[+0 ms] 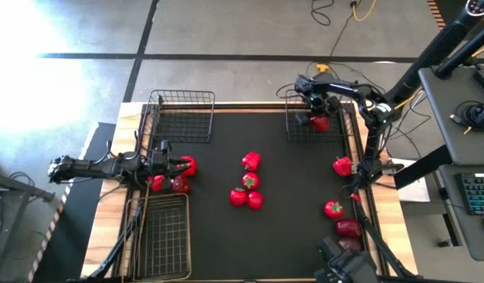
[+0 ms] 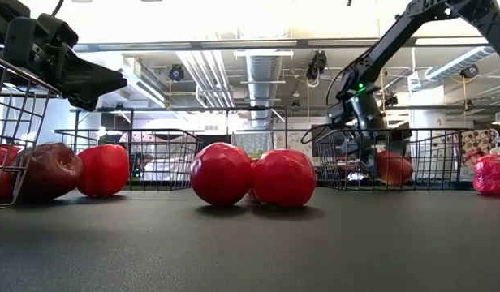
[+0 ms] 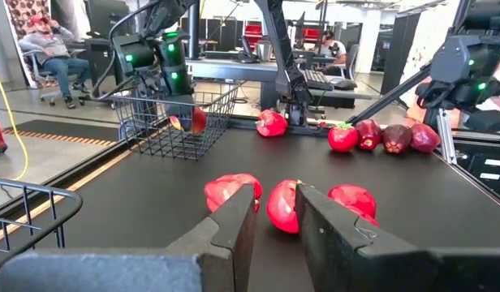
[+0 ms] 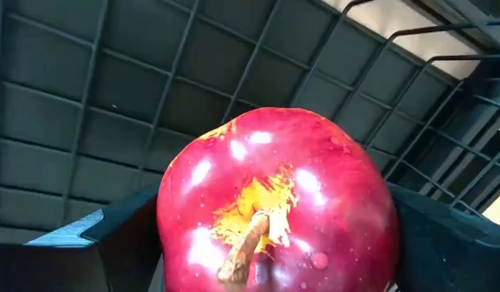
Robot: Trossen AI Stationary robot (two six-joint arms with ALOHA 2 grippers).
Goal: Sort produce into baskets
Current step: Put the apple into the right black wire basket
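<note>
My right gripper (image 1: 317, 110) points down into the far right basket (image 1: 291, 126), shut on a red apple (image 4: 274, 211) with a yellow patch at its stem. The apple (image 2: 394, 168) hangs low inside the basket's mesh. My left gripper (image 3: 276, 203) waits level and open at the table's left edge, above a few red produce pieces (image 1: 180, 185). Several red pieces (image 1: 251, 181) lie at the table's middle. A pepper (image 1: 342, 166), a tomato (image 1: 333, 208) and dark apples (image 1: 348, 228) lie along the right edge. My right gripper has the apple between its two fingers (image 4: 120, 235), which stand against its opposite sides (image 4: 170, 219). The fingers come from above, pointing down. The apple is upright with its stem end (image 4: 246, 243) toward the wrist; whether its underside rests on the basket floor I cannot tell.
A second small basket (image 1: 183, 98) stands at the far left and a longer one (image 1: 163, 200) at the near left corner. A raised wooden rim (image 1: 360, 212) borders the black mat. People sit at desks beyond the table in the left wrist view.
</note>
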